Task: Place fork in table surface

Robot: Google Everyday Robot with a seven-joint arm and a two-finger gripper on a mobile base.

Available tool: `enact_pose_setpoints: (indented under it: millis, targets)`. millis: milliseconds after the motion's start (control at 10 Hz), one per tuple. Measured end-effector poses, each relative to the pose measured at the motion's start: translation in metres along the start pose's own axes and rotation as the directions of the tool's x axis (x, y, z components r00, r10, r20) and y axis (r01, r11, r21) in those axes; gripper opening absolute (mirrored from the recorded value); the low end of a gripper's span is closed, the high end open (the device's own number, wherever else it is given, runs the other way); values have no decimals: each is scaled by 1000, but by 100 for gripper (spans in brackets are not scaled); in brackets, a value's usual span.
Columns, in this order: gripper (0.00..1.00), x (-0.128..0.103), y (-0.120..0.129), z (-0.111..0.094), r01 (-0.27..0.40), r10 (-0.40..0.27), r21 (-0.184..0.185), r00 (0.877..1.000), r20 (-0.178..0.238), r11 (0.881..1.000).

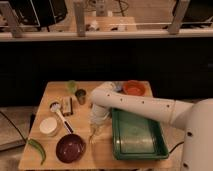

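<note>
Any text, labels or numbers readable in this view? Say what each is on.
None can be read: nothing legible shows on the table surface, green tray or purple bowl. The gripper hangs low over the table between bowl and tray, and shows no markings.
</note>
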Motion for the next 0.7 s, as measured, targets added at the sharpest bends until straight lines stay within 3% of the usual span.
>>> enact_pose_setpoints:
  millis: [500, 700]
  targets:
    - [70, 9, 1, 3, 9, -8, -27, 999, 35, 1000]
    - [80, 11, 3, 3, 17, -16, -36, 999, 44, 999]
